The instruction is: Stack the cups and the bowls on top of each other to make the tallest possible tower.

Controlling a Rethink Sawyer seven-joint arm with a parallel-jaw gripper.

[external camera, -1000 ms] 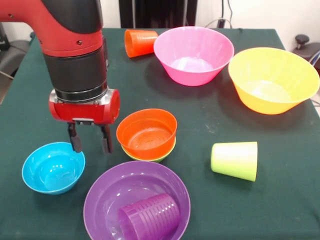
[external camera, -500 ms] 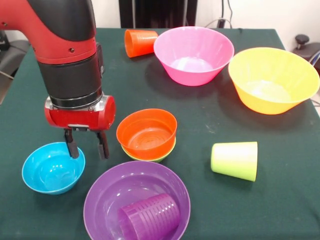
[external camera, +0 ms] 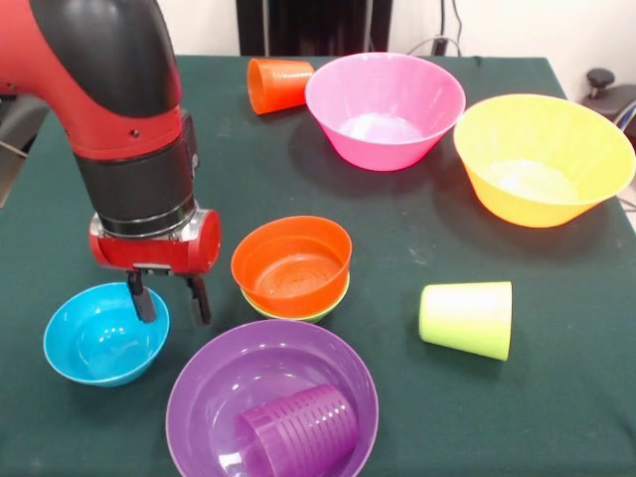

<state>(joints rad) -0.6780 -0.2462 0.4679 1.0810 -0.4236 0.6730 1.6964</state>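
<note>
My gripper (external camera: 168,303) is open, its fingers straddling the right rim of the small blue bowl (external camera: 99,338) at the front left. The small orange bowl (external camera: 291,263) sits nested in the small green bowl (external camera: 298,311) at the centre. The wide purple bowl (external camera: 229,383) in front holds the purple cup (external camera: 298,430) lying on its side. The lime green cup (external camera: 467,318) lies on its side at the right. The orange cup (external camera: 276,82) lies on its side at the back. The pink bowl (external camera: 385,107) and yellow bowl (external camera: 542,157) stand at the back right. No blue cup shows.
The table is covered with a dark green cloth (external camera: 417,238). My arm (external camera: 129,129) rises over the left side and hides the cloth behind it. A dark object (external camera: 600,79) sits beyond the table's right edge.
My gripper has moved left and slightly down toward the blue bowl, from beside the orange bowl to over the blue bowl's right rim. The objects have not moved.
</note>
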